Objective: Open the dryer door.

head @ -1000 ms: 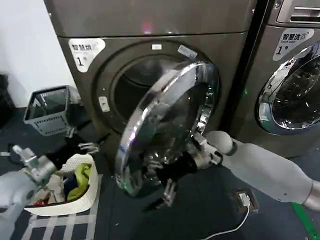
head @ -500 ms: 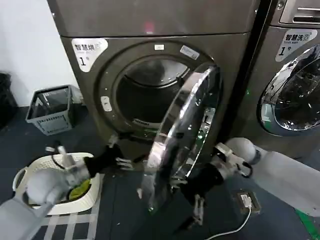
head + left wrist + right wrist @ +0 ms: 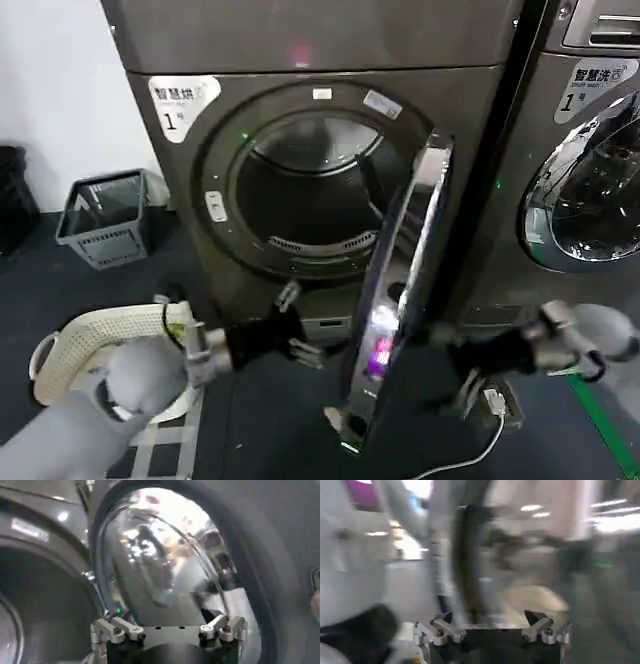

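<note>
beside the dark drum mouth [image 3: 305, 195], the chrome-ringed dryer door [image 3: 400, 300] now stands edge-on, swung wider than before; left gripper [image 3: 295, 325] and right gripper [image 3: 462, 385] hover unclenched either side, so opening looks nearly done.

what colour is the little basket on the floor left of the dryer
Grey, a small slatted plastic basket by the white wall; the head view shows it best.

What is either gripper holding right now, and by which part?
Nothing. The left gripper is open with empty fingers on the inner side of the swung-out dryer door; the right gripper is open on its outer side, gripping nothing.
</note>
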### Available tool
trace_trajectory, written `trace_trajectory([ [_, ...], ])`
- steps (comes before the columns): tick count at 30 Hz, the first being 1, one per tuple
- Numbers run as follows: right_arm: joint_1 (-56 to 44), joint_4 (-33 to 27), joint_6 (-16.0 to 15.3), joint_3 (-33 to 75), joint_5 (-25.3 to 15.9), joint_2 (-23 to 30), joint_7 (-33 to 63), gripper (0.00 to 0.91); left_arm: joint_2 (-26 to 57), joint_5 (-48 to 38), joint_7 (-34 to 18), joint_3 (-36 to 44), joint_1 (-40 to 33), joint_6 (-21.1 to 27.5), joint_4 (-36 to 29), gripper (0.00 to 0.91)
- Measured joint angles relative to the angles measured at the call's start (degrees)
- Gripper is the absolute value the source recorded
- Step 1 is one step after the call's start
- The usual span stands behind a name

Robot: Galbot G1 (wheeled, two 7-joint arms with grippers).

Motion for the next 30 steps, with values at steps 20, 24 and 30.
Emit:
trace_trajectory([
  [20, -47.62, -26.82, 7.54, 61.11, -12.84, 12.50, 18.49, 0.907, -10.21, 3.41, -1.73, 13.40, -10.15, 0.92, 3.71, 0.907],
  [24, -55.43, -26.43, 6.88, 73.39, -16.73, 17.82, 26.43, 0.907, -12.21, 4.16, -2.18, 15.15, -11.51, 0.91, 4.65, 0.907],
  [30, -64.41, -23.04, 3.54, 86.87, -22.88, 28.08, 35.86, 0.907, -16.56, 5.39, -2.37, 18.23, -13.44, 0.66, 7.36, 0.907],
])
